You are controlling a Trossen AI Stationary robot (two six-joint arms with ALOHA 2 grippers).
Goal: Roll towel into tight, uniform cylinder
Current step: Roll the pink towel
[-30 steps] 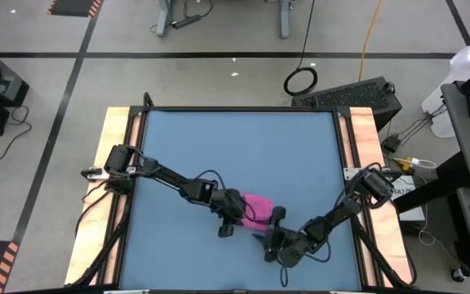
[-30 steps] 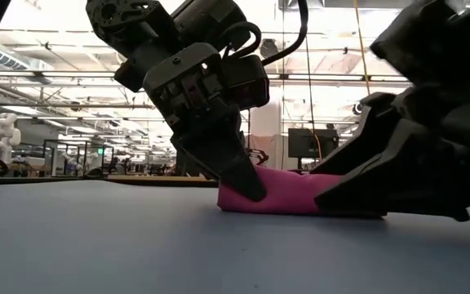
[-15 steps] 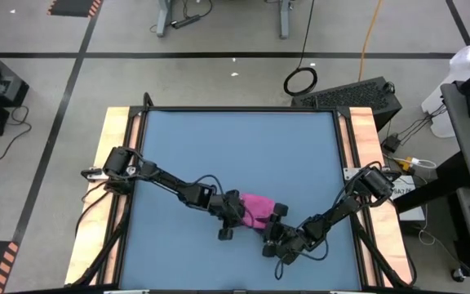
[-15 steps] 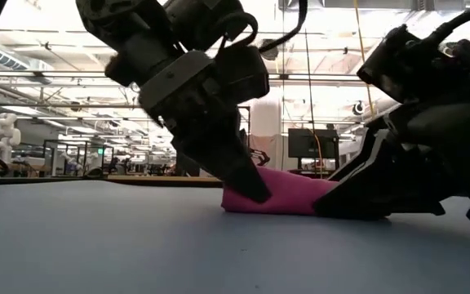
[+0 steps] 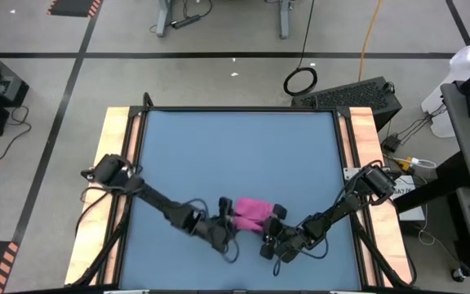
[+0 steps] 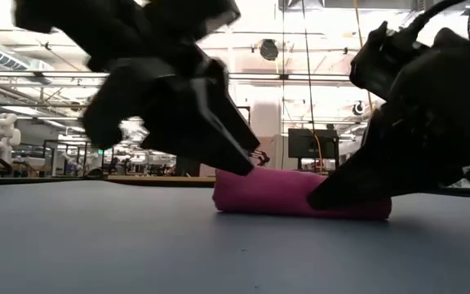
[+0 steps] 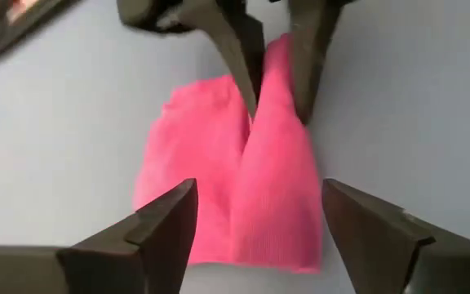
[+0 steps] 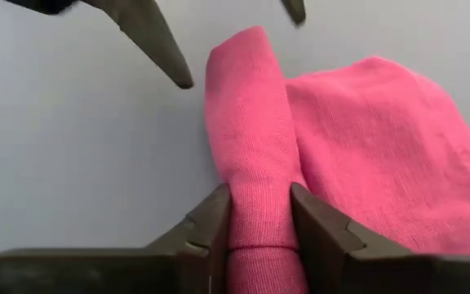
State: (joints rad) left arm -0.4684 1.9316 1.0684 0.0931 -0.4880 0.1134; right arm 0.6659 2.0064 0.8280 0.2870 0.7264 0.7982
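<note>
Knitted matt pink cloth towel, smooth matt blue tabletop, bare wooden side rails

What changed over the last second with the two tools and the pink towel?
The left tool let go of the towel, opened partway and rose a little. The right tool narrowed onto the rolled fold at the towel's other end. The towel stayed near the table's front middle, though it now looks longer and flatter in the low view.
</note>
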